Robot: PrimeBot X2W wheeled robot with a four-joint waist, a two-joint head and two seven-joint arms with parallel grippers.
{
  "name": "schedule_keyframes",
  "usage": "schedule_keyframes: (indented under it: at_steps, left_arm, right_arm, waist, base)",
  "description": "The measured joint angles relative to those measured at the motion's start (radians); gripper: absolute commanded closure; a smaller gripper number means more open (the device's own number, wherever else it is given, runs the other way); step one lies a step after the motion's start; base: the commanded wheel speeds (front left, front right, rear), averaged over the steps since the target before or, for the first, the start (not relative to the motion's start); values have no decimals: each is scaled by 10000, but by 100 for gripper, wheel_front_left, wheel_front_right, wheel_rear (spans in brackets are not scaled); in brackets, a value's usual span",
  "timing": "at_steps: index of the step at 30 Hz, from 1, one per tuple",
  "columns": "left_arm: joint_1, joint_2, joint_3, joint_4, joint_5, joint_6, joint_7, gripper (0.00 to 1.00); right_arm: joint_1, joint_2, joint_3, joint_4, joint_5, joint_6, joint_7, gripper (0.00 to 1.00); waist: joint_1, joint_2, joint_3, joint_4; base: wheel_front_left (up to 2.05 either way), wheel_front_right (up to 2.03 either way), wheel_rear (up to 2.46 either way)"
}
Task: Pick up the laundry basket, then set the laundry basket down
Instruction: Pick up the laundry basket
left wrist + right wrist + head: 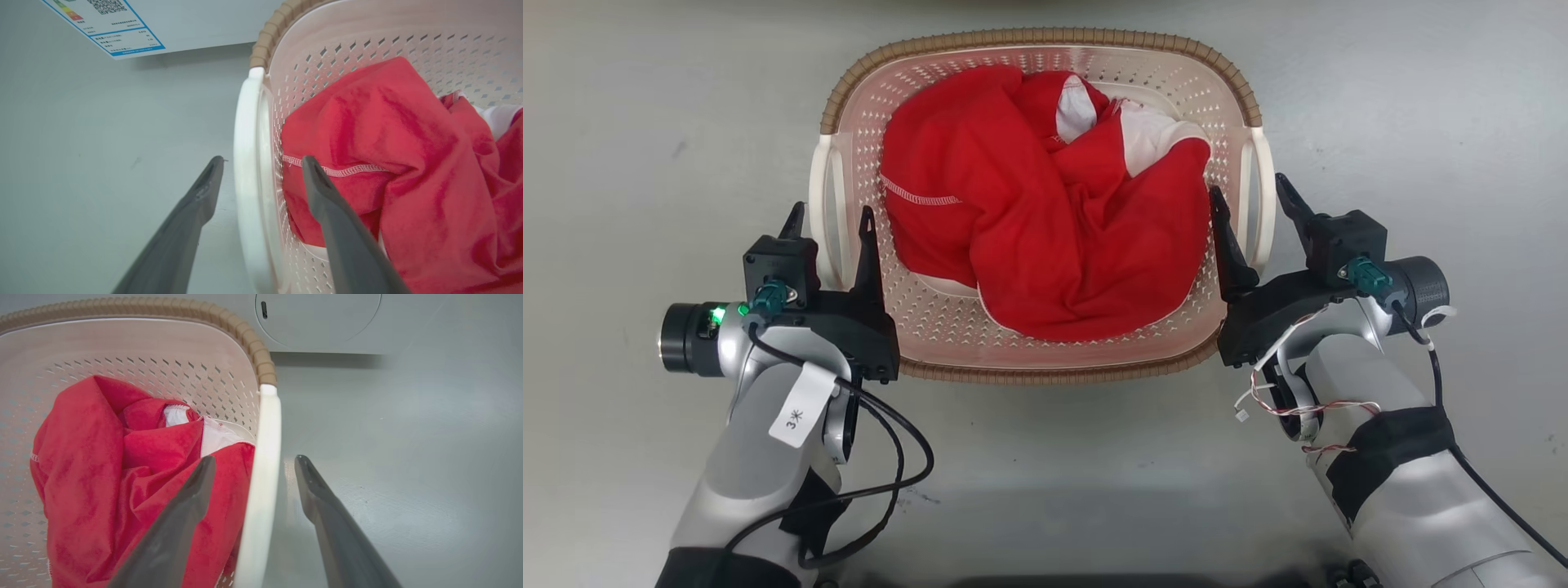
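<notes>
Laundry basket [1045,37], perforated plastic, is sitting ungripped; my left gripper [832,211] and right gripper [1248,185] are straddling its smooth handles [818,188], spread.

Red cloth [1045,237] hides most of the basket [1045,374] floor. Label [118,32] cut off at top, print unreadable. My forearms [760,465] run off bottom edge.
</notes>
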State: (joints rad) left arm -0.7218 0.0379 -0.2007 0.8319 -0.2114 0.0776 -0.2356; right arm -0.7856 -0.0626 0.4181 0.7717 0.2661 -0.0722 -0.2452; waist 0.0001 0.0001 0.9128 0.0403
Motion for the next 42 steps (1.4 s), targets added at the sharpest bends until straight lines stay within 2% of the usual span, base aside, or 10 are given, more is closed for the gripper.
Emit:
schedule_keyframes:
  at_steps: [12, 16, 17, 18, 19, 20, 21, 22, 23, 42]
  left_arm:
    - [-645, -35, -178, 1047, 0, -165, -2, 0]
    - [-836, -63, -318, 1337, 0, -213, -2, 0]
    - [-891, -63, -370, 1417, 0, -255, 2, 24]
    - [-941, -67, -410, 1484, 2, -257, 2, 55]
    - [-982, -69, -433, 1553, 0, -261, 6, 69]
    - [-1015, -69, -456, 1634, 0, -263, 8, 91]
    - [-1054, -69, -500, 1705, 0, -278, 10, 100]
    - [-1106, -69, -537, 1768, 0, -347, 27, 100]
    - [-1160, -71, -564, 1837, 0, -349, 42, 100]
    - [-574, -81, -2082, 2201, -2065, -330, 244, 100]
  right_arm:
    - [-390, -6, 523, 692, 673, -247, -21, 1]
    - [-509, -12, 677, 863, 859, -305, -8, 26]
    - [-527, -12, 715, 903, 928, -328, 19, 38]
    - [-554, -12, 746, 959, 1016, -334, 31, 51]
    - [-594, -12, 782, 1016, 1068, -336, 63, 54]
    - [-642, -13, 815, 1060, 1108, -337, 63, 62]
    - [-675, -17, 842, 1085, 1147, -345, 63, 71]
    - [-697, -17, 874, 1114, 1174, -347, 63, 91]
    - [-707, -17, 899, 1145, 1244, -364, 61, 100]
    - [-523, -61, 1858, 2211, 2475, -523, 261, 100]
  waist:
    - [-1, -1, 191, 104]
    - [0, -1, 234, 125]
    - [0, -1, 243, 128]
    - [-1, -1, 250, 130]
    - [0, -1, 256, 131]
    - [0, -1, 261, 132]
    - [0, -2, 264, 133]
    - [0, -1, 265, 133]
    - [-1, -1, 264, 134]
    - [-2, -1, -955, 28]
  base:
    - [0, 0, 0]
    - [0, 0, 0]
    - [0, 0, 0]
    - [0, 0, 0]
    - [0, 0, 0]
    - [0, 0, 0]
    - [0, 0, 0]
    - [0, 0, 0]
    - [0, 0, 0]
    - [0, 0, 0]
